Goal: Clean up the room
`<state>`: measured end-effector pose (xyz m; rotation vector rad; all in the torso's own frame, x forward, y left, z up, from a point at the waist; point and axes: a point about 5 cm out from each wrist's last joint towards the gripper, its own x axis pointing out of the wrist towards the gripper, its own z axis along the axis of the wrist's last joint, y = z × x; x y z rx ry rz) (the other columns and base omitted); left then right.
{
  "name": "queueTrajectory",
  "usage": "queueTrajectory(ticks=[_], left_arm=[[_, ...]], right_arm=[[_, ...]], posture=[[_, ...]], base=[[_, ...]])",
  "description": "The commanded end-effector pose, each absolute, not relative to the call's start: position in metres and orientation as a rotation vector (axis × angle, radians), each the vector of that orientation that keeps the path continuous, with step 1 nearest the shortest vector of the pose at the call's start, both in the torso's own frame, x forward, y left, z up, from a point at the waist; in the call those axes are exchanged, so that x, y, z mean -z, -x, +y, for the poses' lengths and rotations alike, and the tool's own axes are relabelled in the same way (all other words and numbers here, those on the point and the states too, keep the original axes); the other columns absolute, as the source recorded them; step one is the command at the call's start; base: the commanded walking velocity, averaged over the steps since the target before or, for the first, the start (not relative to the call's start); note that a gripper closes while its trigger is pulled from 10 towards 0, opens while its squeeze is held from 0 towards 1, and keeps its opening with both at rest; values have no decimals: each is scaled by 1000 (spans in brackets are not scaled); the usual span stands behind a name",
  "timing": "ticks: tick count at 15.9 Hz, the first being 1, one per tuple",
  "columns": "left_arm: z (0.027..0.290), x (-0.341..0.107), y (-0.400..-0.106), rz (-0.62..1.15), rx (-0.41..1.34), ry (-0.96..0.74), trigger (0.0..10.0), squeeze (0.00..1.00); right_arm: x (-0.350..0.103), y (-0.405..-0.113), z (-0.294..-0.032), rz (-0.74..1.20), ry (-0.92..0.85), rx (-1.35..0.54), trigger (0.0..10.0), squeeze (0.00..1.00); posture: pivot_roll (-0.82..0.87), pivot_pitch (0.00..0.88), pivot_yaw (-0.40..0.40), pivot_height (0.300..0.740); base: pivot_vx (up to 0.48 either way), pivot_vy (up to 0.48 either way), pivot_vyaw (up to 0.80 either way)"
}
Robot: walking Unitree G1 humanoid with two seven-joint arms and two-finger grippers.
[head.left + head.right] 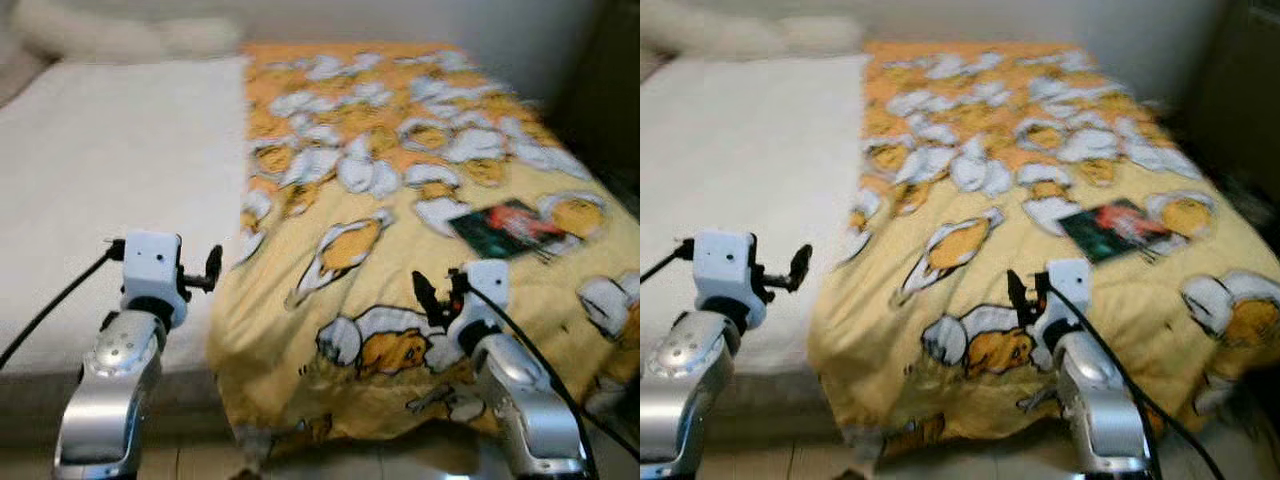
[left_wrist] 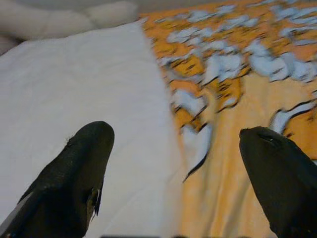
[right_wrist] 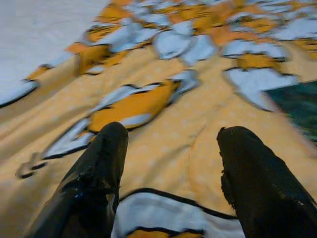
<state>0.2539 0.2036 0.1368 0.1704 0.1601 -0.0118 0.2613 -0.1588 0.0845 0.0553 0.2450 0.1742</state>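
A yellow blanket (image 1: 400, 200) printed with white and orange cartoon figures covers the right half of a bed. A dark book (image 1: 510, 228) with a red and green cover lies on it at the right. My left gripper (image 1: 213, 267) hangs over the bed's near edge where the white sheet (image 1: 120, 180) meets the blanket, its fingers (image 2: 74, 183) open and empty. My right gripper (image 1: 428, 297) hovers above the blanket's near part, left of and nearer than the book, fingers (image 3: 99, 168) open with nothing between them.
Pale pillows (image 1: 110, 35) lie at the head of the bed, far left. A light wall stands behind the bed and a dark shape (image 1: 610, 90) rises at the right. A strip of light floor (image 1: 200, 462) shows below the bed's near edge.
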Motion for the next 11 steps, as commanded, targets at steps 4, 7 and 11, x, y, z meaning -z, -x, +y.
queueTrajectory(ticks=[4, 7, 11], left_arm=[[208, -134, -251, 170, 4, -197, 10000, 608], [211, -134, -250, 172, -9, -193, 10000, 604], [212, -129, -247, 184, -5, -211, 10000, 612]], right_arm=[[-86, -260, -160, 236, -58, -184, 10000, 0], [-84, -258, -162, 242, -61, -180, 10000, 0], [-82, -256, -168, 248, -65, -169, 10000, 0]], posture=[[-35, 0, -8, 740], [-29, 0, -12, 740], [-34, 0, -17, 740]], base=[[0, -357, 800], [0, -358, 800], [0, -359, 798]])
